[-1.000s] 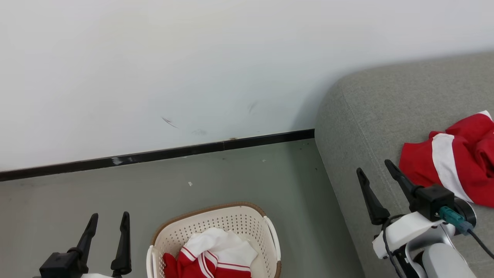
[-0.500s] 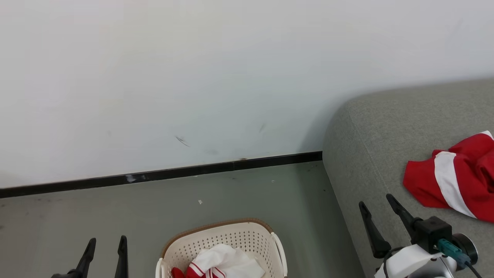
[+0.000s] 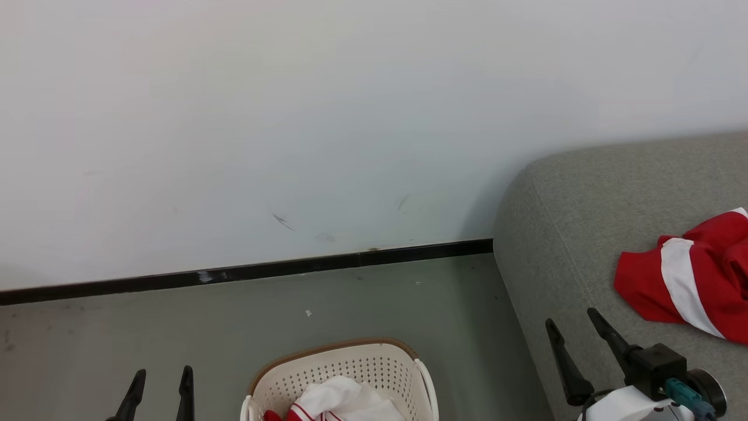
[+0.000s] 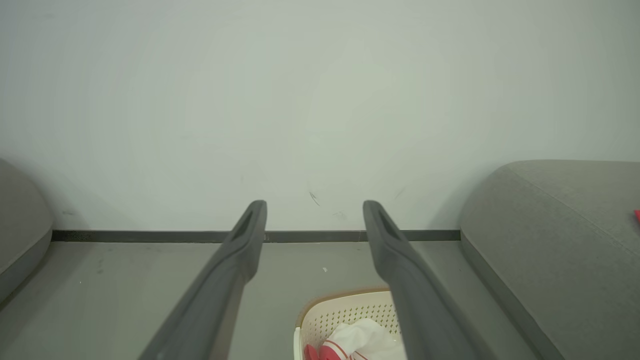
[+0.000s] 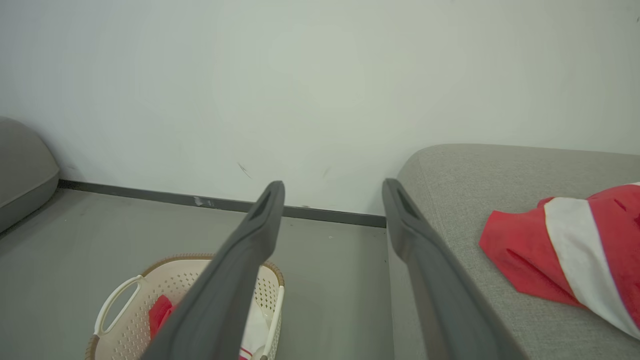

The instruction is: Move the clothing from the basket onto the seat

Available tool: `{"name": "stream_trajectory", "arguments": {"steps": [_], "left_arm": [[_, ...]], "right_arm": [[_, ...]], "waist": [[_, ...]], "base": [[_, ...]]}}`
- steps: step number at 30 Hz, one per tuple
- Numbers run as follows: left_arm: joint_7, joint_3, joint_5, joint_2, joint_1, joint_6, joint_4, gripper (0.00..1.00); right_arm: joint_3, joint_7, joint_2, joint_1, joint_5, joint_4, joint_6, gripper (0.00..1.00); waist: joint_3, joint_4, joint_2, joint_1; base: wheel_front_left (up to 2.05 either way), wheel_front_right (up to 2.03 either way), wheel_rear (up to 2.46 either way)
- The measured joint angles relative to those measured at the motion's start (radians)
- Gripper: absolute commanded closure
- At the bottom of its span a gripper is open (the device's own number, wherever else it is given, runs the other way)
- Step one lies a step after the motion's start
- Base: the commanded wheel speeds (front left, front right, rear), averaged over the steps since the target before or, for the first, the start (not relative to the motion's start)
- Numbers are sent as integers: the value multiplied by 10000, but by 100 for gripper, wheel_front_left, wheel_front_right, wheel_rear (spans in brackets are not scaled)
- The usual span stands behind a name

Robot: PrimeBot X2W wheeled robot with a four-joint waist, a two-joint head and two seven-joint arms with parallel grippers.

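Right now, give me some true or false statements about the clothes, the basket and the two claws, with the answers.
1. A red garment lies on the sofa. True.
2. The basket is empty. False: red and white clothing is in it.
3. The right claw is shut on fabric. False: it is open and holds nothing.
4. The left claw is open. True.
5. The basket stands on the sofa. False: it stands on the floor, to the sofa's left in the head view.
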Motion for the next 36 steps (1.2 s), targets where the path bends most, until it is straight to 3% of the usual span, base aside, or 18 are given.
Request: {"name": "stream_trajectory", "arguments": {"steps": [14,36], "left_arm": [[0,33,88,-77,123,-86,-169,0],[426,-928,683,209,-496,-560,493,0]], "right_arm": [[-4,0,10,218,17,-284,0,0],[-146,0,17,293,221,-988,0,0]], "waist": [[134,39,0,0],[1055,-83,0,0]], "base": [[0,0,0],[0,0,0]]}}
